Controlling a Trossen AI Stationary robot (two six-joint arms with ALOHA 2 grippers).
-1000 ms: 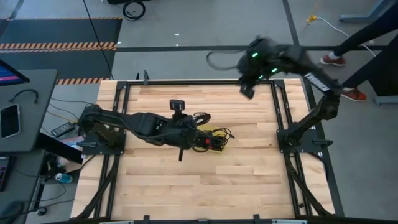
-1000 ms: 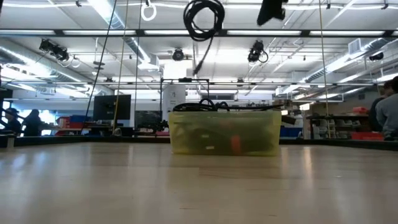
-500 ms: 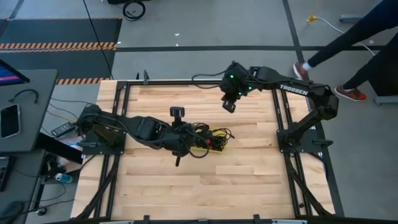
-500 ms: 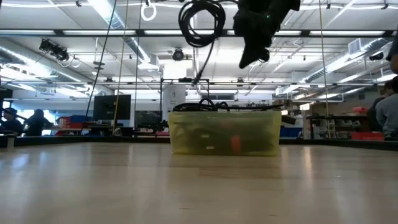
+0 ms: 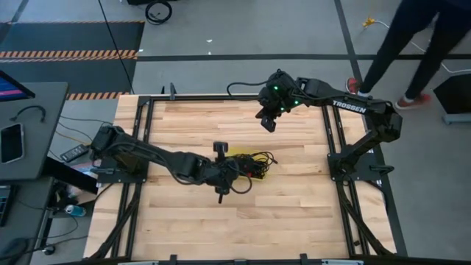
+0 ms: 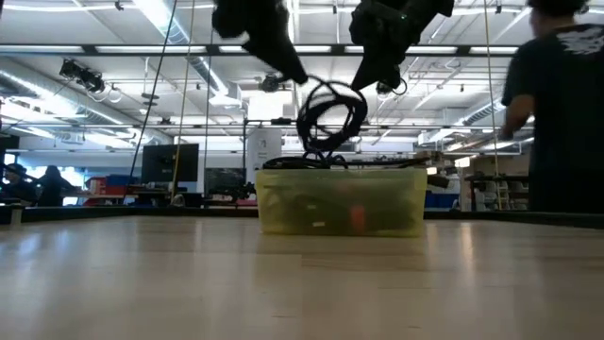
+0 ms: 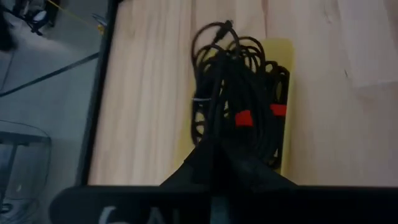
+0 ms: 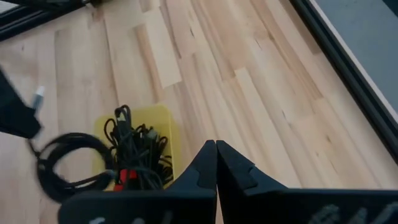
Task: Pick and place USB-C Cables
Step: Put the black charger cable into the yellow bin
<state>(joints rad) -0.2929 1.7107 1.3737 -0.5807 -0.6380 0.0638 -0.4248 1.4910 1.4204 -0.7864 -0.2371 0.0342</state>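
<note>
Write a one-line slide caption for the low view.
Left end effector dangles a coiled USB-C cable above the yellow bin of cables; right end effector hovers alongside, empty.

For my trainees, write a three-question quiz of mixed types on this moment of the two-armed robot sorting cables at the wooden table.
1. True or false: the left gripper holds a coiled thin black cable above the translucent yellow plastic bin.
2. The right gripper is: A) shut and empty above bare table, B) inside the bin, C) shut on a cable.
3. Fill in: some bundled black cables in the bin carry small ___ ties.

Key: 1 true; 2 A; 3 red.
</note>
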